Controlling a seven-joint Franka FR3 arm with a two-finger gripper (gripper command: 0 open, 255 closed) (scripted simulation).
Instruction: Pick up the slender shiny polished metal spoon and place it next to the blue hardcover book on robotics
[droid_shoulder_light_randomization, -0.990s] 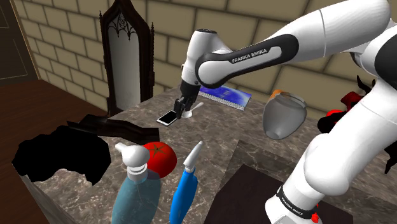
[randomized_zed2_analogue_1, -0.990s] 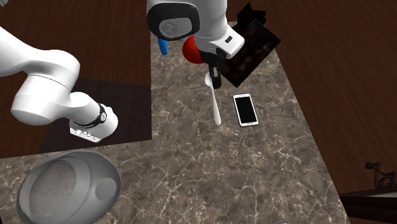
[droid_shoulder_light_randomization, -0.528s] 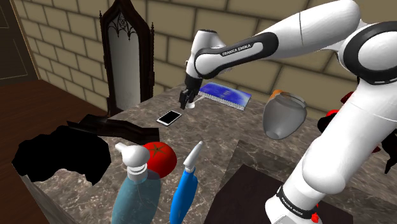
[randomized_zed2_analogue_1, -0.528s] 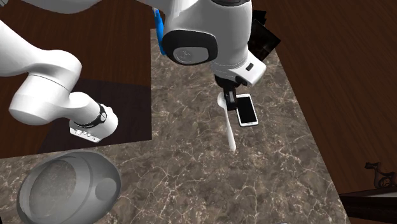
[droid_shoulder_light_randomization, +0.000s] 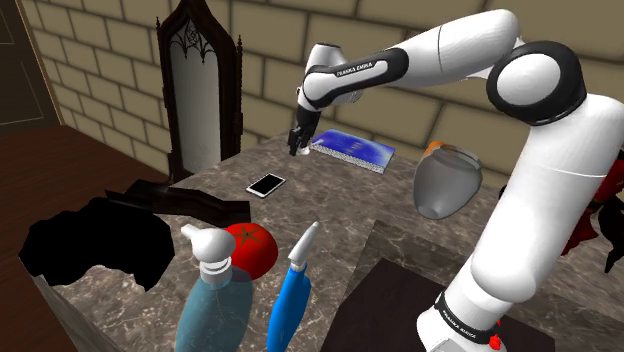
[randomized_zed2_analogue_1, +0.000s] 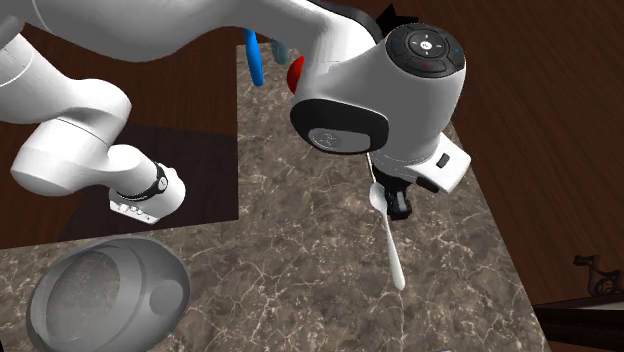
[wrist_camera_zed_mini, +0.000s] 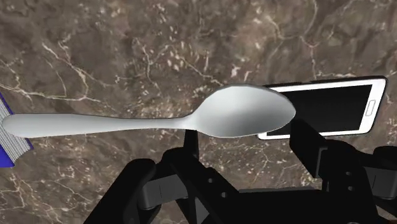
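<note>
Clamps with the black gripper (droid_shoulder_light_randomization: 296, 150) on a pale grey spoon (wrist_camera_zed_mini: 153, 122), the 2 fingers (wrist_camera_zed_mini: 310, 145) pressed to either side of its bowl. Holds the spoon in the air, clear of the brown marble counter (droid_shoulder_light_randomization: 330, 215), with the handle tip close by the edge of the blue book (droid_shoulder_light_randomization: 352, 150). Hangs just beside that book's corner, on the shoulder view's left of it. Sits above a white smartphone (wrist_camera_zed_mini: 331, 108) lying flat on the counter under the bowl end.
</note>
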